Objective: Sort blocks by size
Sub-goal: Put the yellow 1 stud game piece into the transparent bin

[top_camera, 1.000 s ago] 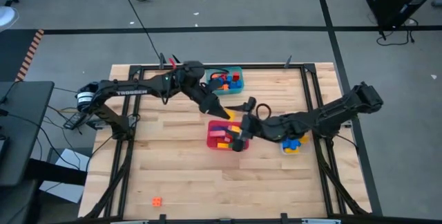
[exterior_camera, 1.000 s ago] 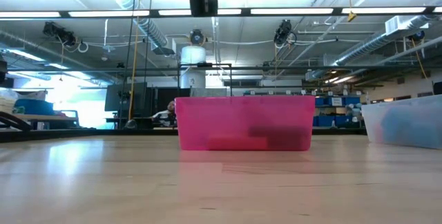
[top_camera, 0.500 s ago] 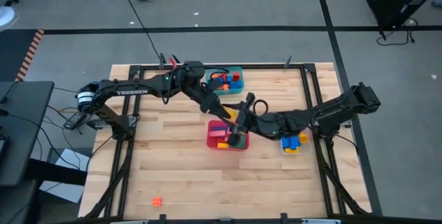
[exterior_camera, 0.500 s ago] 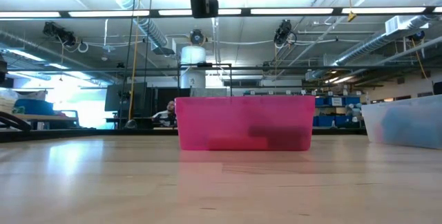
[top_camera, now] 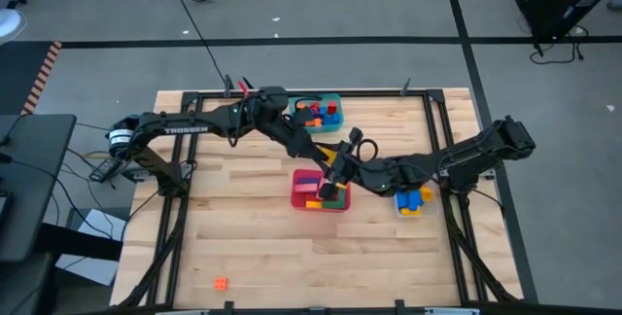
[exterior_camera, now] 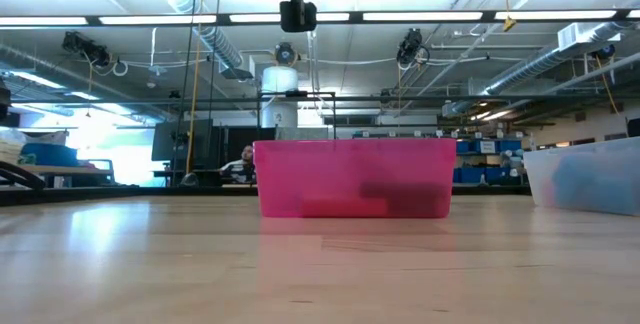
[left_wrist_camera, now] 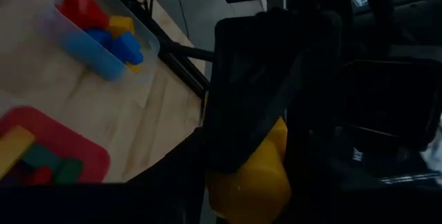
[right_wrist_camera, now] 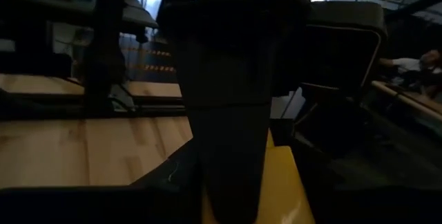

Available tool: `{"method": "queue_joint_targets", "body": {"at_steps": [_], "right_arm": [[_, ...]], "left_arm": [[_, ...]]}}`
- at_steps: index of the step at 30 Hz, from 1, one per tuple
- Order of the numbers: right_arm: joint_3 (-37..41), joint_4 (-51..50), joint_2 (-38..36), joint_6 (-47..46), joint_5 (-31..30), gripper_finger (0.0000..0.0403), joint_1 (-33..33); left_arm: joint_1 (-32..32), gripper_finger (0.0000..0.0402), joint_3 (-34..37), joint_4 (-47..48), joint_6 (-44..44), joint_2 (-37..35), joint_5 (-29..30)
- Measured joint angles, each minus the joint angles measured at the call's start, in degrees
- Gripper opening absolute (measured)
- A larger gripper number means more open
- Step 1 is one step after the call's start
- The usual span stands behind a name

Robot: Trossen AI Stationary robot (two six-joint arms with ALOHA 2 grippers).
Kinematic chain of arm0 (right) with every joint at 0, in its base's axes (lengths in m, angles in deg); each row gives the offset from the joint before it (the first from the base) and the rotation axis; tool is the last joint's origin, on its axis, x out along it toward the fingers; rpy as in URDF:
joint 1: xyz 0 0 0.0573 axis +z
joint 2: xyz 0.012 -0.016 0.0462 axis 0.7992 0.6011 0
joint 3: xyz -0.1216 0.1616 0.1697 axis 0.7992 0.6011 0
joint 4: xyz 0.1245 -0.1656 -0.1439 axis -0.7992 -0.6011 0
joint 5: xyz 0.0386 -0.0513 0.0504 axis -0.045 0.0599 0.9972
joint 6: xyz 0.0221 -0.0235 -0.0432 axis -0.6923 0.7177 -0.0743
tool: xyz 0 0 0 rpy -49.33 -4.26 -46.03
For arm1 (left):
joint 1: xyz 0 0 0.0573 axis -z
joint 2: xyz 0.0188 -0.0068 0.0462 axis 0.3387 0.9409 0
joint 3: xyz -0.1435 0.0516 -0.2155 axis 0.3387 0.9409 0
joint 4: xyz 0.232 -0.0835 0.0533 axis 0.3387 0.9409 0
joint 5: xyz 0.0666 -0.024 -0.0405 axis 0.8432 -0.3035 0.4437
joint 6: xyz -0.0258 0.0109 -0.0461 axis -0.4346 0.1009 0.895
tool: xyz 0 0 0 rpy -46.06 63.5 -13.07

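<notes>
Here both grippers meet above the red tub (top_camera: 303,201) mid-tabletop (top_camera: 233,247), seemingly passing a block between arms. The left gripper (top_camera: 320,153) has its fingers clamped on a yellow block (left_wrist_camera: 252,175), smooth, chunky, bright; the right gripper (top_camera: 332,187) has fingers around it too, though how firmly, I cannot tell. Other blocks (top_camera: 313,194) fill the tub.

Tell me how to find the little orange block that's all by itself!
Start at the wooden table and find the red tub in its middle, where both arms meet. From there, go to the table's near left corner: the orange block lies alone on bare wood. Every other block sits in a tub or in the fingers.
</notes>
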Motion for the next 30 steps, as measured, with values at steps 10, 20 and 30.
{"method": "queue_joint_targets", "body": {"at_steps": [10,20,30], "right_arm": [[0.0,-4.1,-2.0,1.8,-2.6,0.0151,0.0],[0.1,-18.6,-8.4,-2.3,-11.3,0.0152,2.1],[0.1,-58.5,-19.0,-61.9,-5.7,0.0152,4.0]], "left_arm": [[0.0,0.0203,0.0,-4.0,-5.7,0.0,1.4],[-1.6,0.026,0.0,-4.7,-9.5,-0.1,0.3],[-4.6,0.0258,0.0,-4.0,-27.2,-0.1,0.5]]}}
